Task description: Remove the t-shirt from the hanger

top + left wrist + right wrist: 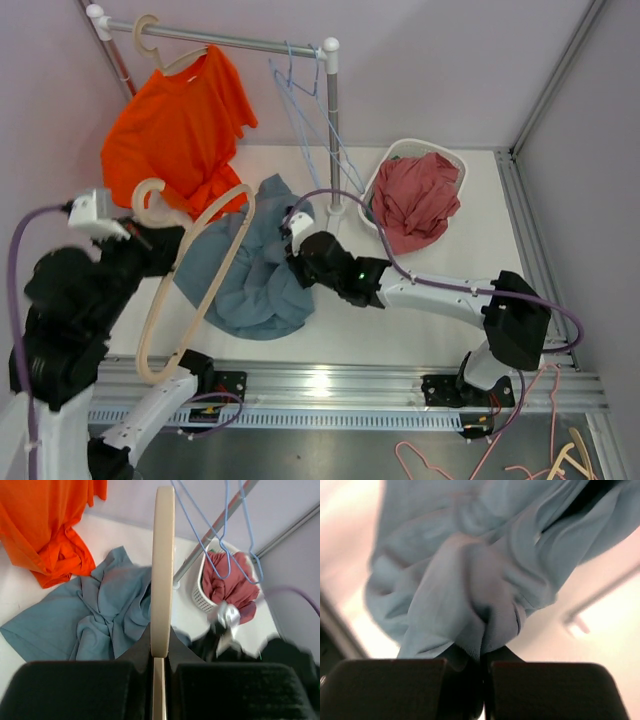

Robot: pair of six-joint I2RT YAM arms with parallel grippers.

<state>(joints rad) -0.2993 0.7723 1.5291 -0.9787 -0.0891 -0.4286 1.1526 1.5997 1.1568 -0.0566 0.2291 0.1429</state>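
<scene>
A grey-blue t-shirt (250,275) lies crumpled on the white table, off the hanger. My left gripper (160,245) is shut on a cream hanger (200,270) and holds it lifted at the left, over the shirt's edge. In the left wrist view the hanger (162,570) runs straight up from between the fingers, with the shirt (95,620) below it. My right gripper (298,262) is shut on a fold of the shirt (485,580) at its right side.
An orange t-shirt (180,130) hangs on a cream hanger from the rail (240,40) at the back left. Blue wire hangers (300,100) hang by the rail's right post. A white basket (400,160) with a red garment (420,195) stands at the back right. Spare hangers (540,455) lie below the front edge.
</scene>
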